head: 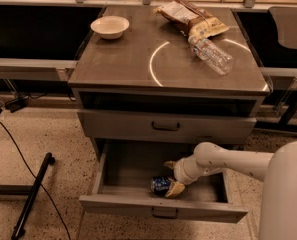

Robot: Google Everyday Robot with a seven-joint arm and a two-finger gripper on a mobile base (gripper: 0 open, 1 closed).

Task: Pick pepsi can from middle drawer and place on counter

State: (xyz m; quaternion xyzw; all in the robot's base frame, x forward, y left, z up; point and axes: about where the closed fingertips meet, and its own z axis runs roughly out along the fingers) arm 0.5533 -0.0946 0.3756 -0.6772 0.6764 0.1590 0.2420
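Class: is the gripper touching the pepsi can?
Cannot tell. Camera view: the gripper, inside the open drawer, overlaps the right end of the pepsi can, hiding any gap.

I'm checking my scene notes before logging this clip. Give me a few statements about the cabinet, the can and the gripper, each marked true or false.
1. The can lies inside the open drawer. True.
2. The bowl sits in that drawer. False: it stands on the counter, near the back left corner.
3. The gripper is down in the drawer, right beside the can. True.
4. The bottle stands upright. False: it lies on its side on the counter.
5. The upper drawer is pulled out too. False: it is pushed in.
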